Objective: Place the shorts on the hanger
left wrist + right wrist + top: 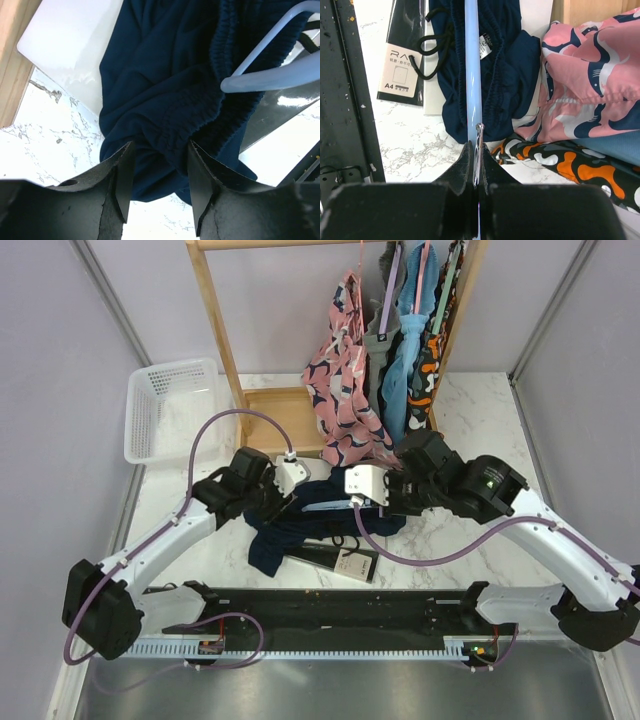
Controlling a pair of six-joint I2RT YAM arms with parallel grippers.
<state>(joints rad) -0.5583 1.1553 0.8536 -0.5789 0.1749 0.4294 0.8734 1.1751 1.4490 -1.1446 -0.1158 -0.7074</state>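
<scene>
On the marble table (480, 410), between the two arms: the shorts (275, 540) and the hanger (472, 75).

The dark blue shorts lie crumpled on the table, partly over a black packet (335, 560), just in front of the wooden rack (222, 340). The right gripper (476, 147) has its fingers pressed together on the thin light-blue hanger, which runs from the fingers across the waistband of the shorts. The left gripper (161, 147) holds its fingers well apart, low over a fold of the shorts. The cloth shows between them, but I cannot tell if they touch it. A curved part of the hanger shows over the waistband there. A pink garment (590, 75) and an orange-black garment (560, 160) are close beside the right gripper.
</scene>
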